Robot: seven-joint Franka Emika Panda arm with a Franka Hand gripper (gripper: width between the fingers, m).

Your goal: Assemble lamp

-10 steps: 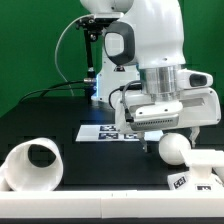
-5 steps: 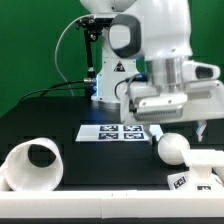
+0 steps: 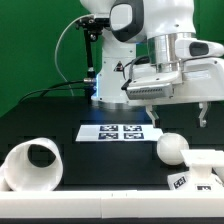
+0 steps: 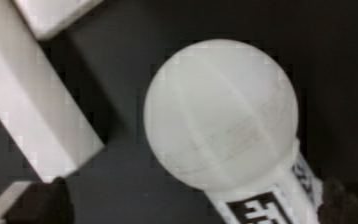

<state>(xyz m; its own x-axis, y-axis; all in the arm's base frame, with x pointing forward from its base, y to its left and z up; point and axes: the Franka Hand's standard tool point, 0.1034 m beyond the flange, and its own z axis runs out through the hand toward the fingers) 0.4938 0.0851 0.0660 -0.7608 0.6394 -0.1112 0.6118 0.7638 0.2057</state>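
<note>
The round-headed bulb (image 3: pixel 170 148) lies on the black table, close against the flat square base (image 3: pixel 205 170) at the exterior view's right. The hollow tapered shade (image 3: pixel 32 165) lies on its side at the front of the exterior view's left, its opening facing the camera. My gripper (image 3: pixel 177 114) hangs open and empty above the bulb, one finger on each side and well clear of it. In the wrist view the bulb (image 4: pixel 220 110) fills the middle, its tag showing at one end, with a white barrier bar beside it.
The marker board (image 3: pixel 120 132) lies flat on the table behind the bulb. The robot's base and cables stand at the back against a green wall. A white barrier runs just in front of the shade and base.
My gripper has risen from just over the bulb and shifted toward the exterior view's right. The bulb, base and shade have stayed where they were.
</note>
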